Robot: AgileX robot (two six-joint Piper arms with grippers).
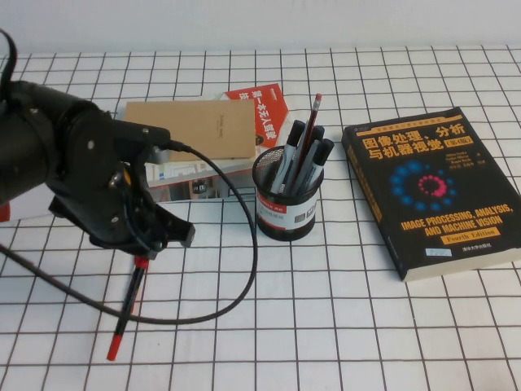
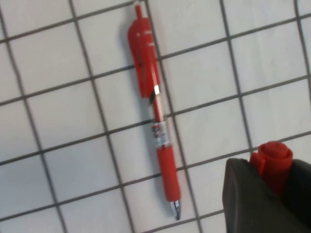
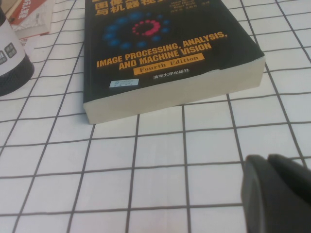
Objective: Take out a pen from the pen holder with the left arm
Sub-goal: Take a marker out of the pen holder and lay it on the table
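A black mesh pen holder [image 1: 286, 213] stands mid-table with several dark pens [image 1: 303, 155] upright in it. My left gripper [image 1: 151, 244] hangs low over the table to its left. In the left wrist view the left gripper [image 2: 274, 170] is shut on a pen's round red end [image 2: 272, 155]. Close beside the fingers a red pen [image 2: 154, 111] lies flat on the grid cloth. From above, a pen with red ends [image 1: 126, 309] slants out from under that gripper towards the front; I cannot tell whether it is the same pen. My right gripper [image 3: 279, 194] rests shut above bare cloth.
A thick black textbook [image 1: 431, 187] lies right of the holder, near the right gripper. A brown notebook [image 1: 199, 130] on stacked books sits behind the left arm. The arm's black cable [image 1: 244, 261] loops over the cloth between arm and holder.
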